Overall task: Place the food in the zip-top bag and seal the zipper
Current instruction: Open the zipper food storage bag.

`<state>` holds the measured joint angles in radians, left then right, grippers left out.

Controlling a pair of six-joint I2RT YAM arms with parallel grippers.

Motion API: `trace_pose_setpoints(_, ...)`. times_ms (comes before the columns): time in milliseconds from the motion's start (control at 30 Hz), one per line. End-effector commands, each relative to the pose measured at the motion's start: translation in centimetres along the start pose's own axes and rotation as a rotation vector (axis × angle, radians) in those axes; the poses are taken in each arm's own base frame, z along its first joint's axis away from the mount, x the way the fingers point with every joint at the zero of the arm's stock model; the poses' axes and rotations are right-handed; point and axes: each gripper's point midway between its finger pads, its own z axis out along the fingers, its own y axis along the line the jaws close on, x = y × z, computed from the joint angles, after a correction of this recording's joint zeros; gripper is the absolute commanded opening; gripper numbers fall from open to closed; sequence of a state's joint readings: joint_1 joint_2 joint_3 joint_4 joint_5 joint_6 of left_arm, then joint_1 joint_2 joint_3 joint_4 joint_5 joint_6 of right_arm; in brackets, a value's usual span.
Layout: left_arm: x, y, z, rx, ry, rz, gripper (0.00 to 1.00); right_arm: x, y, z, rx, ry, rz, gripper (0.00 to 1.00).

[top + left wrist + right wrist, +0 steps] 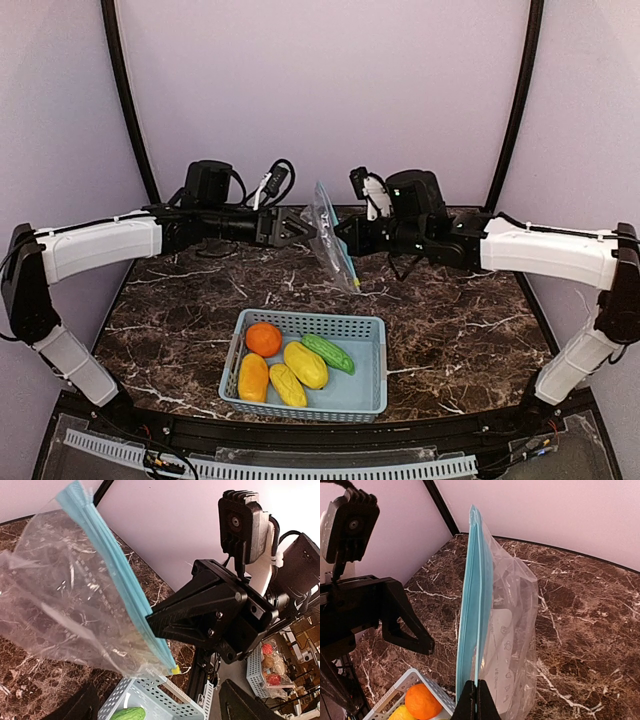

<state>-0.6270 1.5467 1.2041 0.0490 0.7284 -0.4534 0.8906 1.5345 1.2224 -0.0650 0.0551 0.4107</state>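
The clear zip-top bag (330, 235) hangs in the air over the back of the table, its light blue zipper (475, 610) running up on edge. My right gripper (477, 702) is shut on the zipper strip about midway along its length. My left gripper (292, 226) faces the bag from the left, open, its fingers (75, 706) wide apart with nothing between them. A yellow tab (175, 670) marks the zipper's end. The food lies in a light blue basket (375, 400): an orange (263, 338), three yellow fruits (306, 364) and a green pod (328, 352).
The basket sits at the table's near middle, below and in front of both grippers. Black frame posts (130, 100) rise at the back corners against purple walls. Off the table, a white basket of packaged items (270, 665) shows in the left wrist view.
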Motion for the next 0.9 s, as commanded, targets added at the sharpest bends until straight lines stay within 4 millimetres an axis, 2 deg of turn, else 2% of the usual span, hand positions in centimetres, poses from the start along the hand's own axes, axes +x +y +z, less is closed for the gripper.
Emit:
trace_pose_setpoints(0,0.9,-0.3,0.6,0.061,0.013,-0.030,0.84,0.1,2.7,1.7,-0.095,-0.017,0.026,0.00)
trace_pose_setpoints(233,2.6,1.2,1.3,0.040,0.054,-0.075,0.83,1.5,4.6,3.3,-0.158,0.018,0.037,0.00)
trace_pose_setpoints(433,3.1,2.6,1.3,-0.034,0.065,-0.078,0.70,2.0,5.5,3.6,-0.169,0.027,0.024,0.00)
trace_pose_setpoints(633,3.5,4.0,1.2,-0.099,0.068,-0.099,0.51,2.3,5.8,3.3,-0.164,0.033,0.018,0.00)
trace_pose_setpoints(867,3.1,4.9,0.5,-0.145,0.044,-0.105,0.39,2.5,5.9,3.0,-0.160,0.036,0.009,0.00)
